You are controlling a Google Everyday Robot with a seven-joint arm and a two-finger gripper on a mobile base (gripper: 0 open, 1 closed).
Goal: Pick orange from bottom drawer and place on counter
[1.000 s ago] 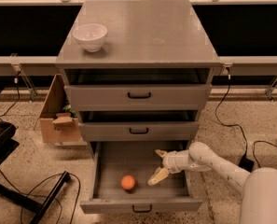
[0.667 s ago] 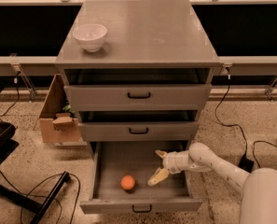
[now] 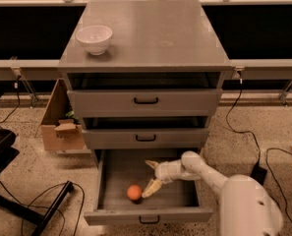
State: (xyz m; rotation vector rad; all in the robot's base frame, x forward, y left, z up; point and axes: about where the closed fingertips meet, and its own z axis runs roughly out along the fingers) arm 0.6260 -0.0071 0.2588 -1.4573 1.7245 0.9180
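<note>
My gripper (image 3: pixel 152 177) is down inside the bottom drawer (image 3: pixel 150 215), which stands pulled well out; its fingers (image 3: pixel 153 187) are spread wide and hold nothing, one pointing toward the back of the drawer, the other angled toward the front; the orange (image 3: pixel 134 192) lies on the drawer floor, left of the middle and near the front wall, just beside the tip of my lower finger; whether the two touch I cannot tell; it is not between the fingers, but off to the side of them; I judge this to be the approach, with the grasp, the lift and the placing all yet to do; the orange should be light, firm under the skin, round and smooth, so I expect it to roll off if one finger nudges it before the other is in place; the best hold is across its widest part, fingers on opposite sides at mid-height, pressed just enough to stop it slipping without bruising it; I need to move over toward it and lower, so that it sits in the gap; the front wall is close and may hem in my lower finger; the upper drawers (image 3: pixel 145 102) sit above the back of this one, so the lift should come out forward; on the counter (image 3: pixel 150 33) a bowl (image 3: pixel 94 37) stands at the front left, and I would set down away from it
</note>
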